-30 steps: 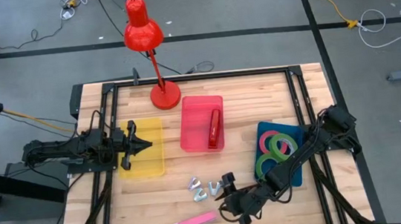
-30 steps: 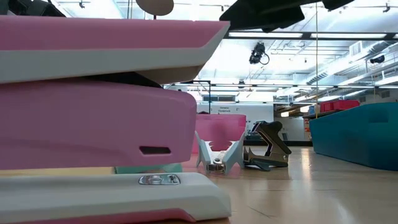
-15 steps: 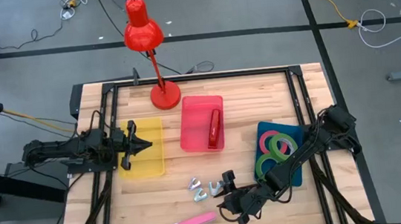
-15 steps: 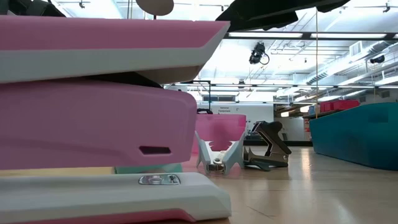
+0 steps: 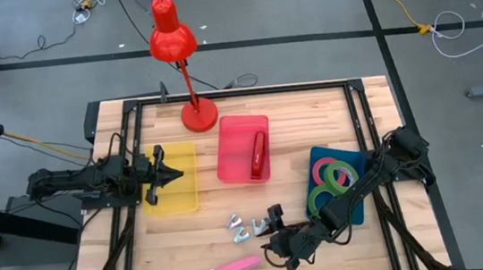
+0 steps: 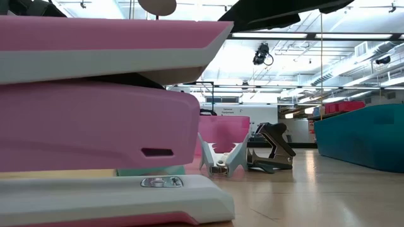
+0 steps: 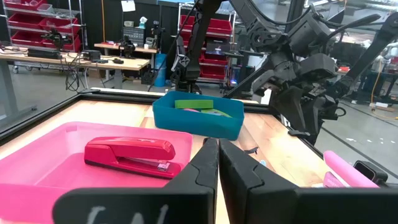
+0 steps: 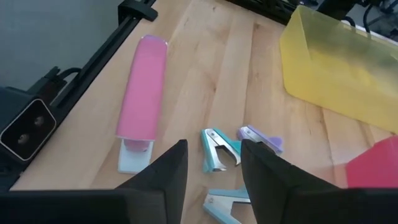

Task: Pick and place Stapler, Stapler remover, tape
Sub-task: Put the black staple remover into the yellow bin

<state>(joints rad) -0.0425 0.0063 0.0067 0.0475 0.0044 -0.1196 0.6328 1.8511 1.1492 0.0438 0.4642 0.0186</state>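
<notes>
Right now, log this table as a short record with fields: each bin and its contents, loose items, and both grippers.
pink plastic bin: holds one red stapler
teal bin: holds flat tape rolls, green and pinkish-red
yellow translucent bin: nothing visible inside
loose on the wooden table: pink stapler near the front edge; small claw-type staple removers beside it
left gripper: shut, holding nothing, over the yellow bin
right gripper: open, holding nothing, low above the staple removers
red desk lamp: at the table's back edge
</notes>
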